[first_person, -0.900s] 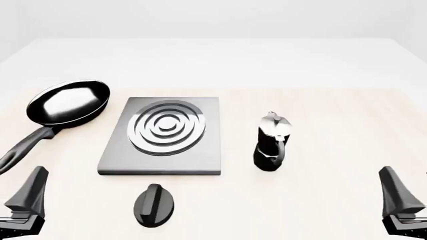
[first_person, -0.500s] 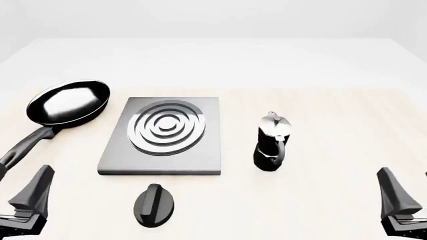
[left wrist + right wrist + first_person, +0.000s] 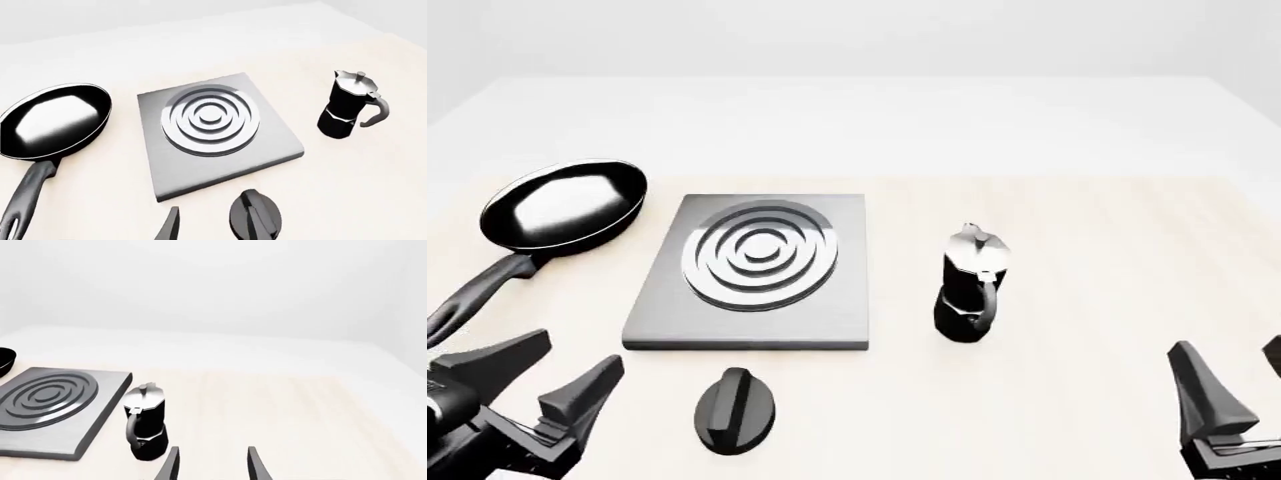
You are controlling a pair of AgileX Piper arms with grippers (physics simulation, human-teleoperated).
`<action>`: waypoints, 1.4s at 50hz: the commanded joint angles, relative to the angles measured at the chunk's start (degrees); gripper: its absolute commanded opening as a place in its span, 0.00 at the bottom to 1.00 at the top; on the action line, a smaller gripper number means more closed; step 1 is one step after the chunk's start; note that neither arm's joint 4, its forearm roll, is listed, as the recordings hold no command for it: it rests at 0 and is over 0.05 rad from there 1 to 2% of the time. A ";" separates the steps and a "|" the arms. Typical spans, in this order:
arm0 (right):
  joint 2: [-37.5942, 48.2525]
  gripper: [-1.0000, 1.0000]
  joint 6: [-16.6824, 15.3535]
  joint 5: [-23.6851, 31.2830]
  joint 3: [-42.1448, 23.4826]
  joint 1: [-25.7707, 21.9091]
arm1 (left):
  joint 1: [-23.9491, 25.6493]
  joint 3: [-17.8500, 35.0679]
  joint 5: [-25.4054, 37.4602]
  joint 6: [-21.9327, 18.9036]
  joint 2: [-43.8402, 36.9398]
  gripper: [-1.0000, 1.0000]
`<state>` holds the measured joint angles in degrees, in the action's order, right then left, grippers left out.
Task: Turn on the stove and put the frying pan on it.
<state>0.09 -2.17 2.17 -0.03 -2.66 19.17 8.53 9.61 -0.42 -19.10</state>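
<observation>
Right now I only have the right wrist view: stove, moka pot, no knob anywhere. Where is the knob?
Observer: The knob lies on the table on the arms' side of the stove, apart from the slab.
Operator: Which gripper is nearer to it?
Observer: The left gripper; it is open and empty, just left of the knob in the front view.
Operator: And the pan?
Observer: The frying pan sits on the table left of the stove, not on the rings, with its handle pointing back toward the left arm.
</observation>
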 commanded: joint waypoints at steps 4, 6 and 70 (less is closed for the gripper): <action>0.03 1.00 0.01 0.80 0.00 -0.72 | 8.92 3.31 7.71 1.81 -5.59 1.00; 0.03 1.00 0.01 0.85 -0.01 -0.74 | 10.33 3.59 8.82 2.17 -5.87 1.00; -0.02 1.00 0.12 1.16 -0.02 -0.05 | 17.69 -5.05 -47.11 6.47 -62.27 1.00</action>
<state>0.07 -1.91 3.34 -0.04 -2.89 36.75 3.85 -29.82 6.18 -73.38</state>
